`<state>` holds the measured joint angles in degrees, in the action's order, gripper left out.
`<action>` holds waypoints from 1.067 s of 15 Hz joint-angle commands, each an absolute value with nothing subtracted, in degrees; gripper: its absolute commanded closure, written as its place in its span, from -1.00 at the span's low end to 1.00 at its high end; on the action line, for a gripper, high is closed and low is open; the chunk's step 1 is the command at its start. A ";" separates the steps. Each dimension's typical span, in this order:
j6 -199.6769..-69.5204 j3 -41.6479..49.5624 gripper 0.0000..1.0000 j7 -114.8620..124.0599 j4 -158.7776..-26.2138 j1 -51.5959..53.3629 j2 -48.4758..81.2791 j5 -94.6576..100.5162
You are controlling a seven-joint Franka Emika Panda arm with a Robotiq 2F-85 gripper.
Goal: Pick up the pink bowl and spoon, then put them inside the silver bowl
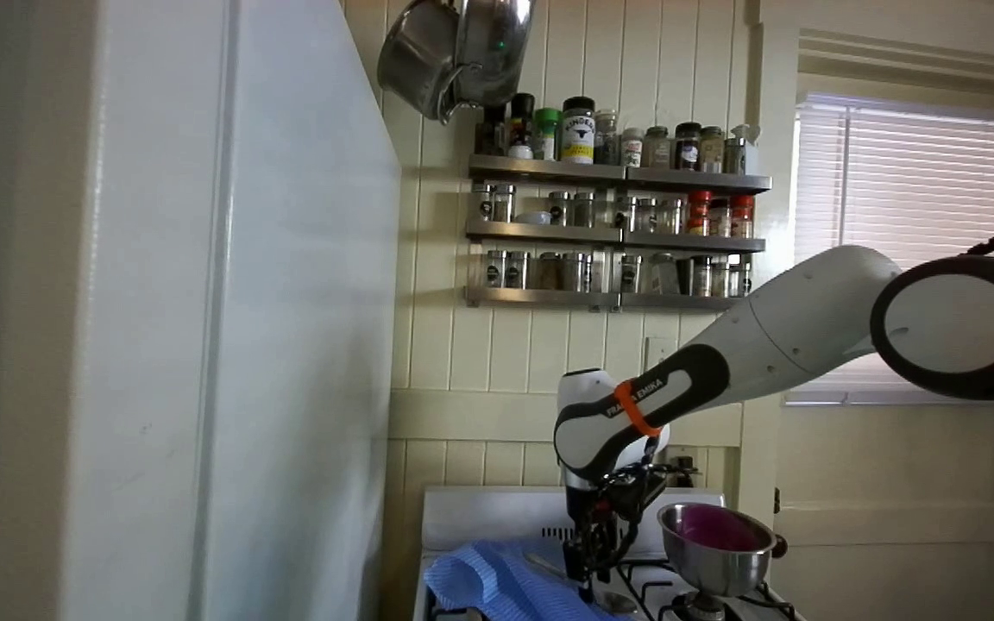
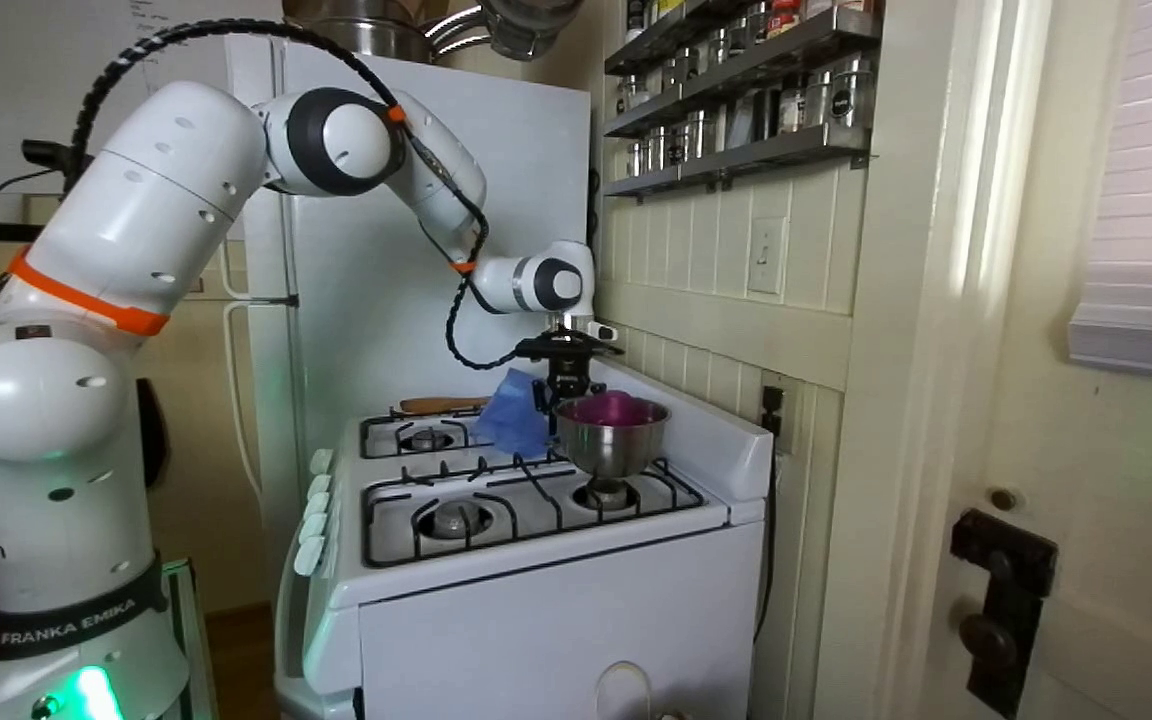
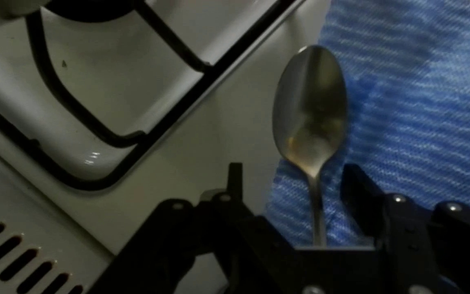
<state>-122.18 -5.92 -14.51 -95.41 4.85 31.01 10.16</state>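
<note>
The pink bowl [image 1: 721, 526] [image 2: 612, 407] rests inside the silver bowl [image 1: 715, 565] [image 2: 612, 447] in both exterior views. The silver bowl stands on a back burner of the stove. The spoon [image 3: 311, 108] lies partly on a blue striped cloth [image 3: 414, 122]. Its head also shows in an exterior view [image 1: 616, 603]. My gripper [image 3: 293, 173] is open in the wrist view, with a finger on each side of the spoon's neck and neither touching it visibly. The handle's far end is hidden behind the gripper body. In an exterior view the gripper [image 1: 588, 582] points down, beside the silver bowl.
Black burner grates [image 2: 536, 500] [image 3: 169, 122] stand up from the white stove top. The stove's back panel [image 2: 681, 430] rises close behind the gripper. A wooden-looking item [image 2: 443, 405] lies at the stove's far side by the fridge [image 2: 416, 250]. Spice shelves [image 1: 618, 233] hang on the wall above.
</note>
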 commanded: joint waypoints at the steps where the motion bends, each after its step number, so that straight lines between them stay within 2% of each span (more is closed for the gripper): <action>1: -123.06 -5.63 -0.13 -13.33 -98.04 4.85 29.13 9.35; 2: -123.14 -5.54 0.00 -13.07 -98.07 4.81 28.96 9.37; 3: -123.21 -5.39 -0.04 -12.71 -98.03 4.78 28.78 9.41; 4: -123.21 -5.28 0.04 -12.53 -98.07 4.76 28.53 9.47; 5: -123.24 -5.17 0.01 -12.33 -98.08 4.78 28.31 9.54; 7: -123.16 -5.01 0.10 -12.06 -98.02 4.83 27.90 9.67; 9: -123.03 -4.95 0.58 -11.79 -97.83 4.90 27.76 9.70; 10: -122.98 -4.97 0.64 -11.84 -97.78 4.90 27.74 9.68; 12: -122.83 -5.05 0.99 -11.95 -97.69 4.88 27.83 9.56; 14: -122.67 -5.15 1.00 -12.32 -97.83 4.86 27.78 9.57; 15: -122.91 -5.16 0.45 -12.31 -98.27 4.93 27.39 9.72; 16: -123.33 -5.00 0.48 -11.78 -98.95 5.17 26.77 10.15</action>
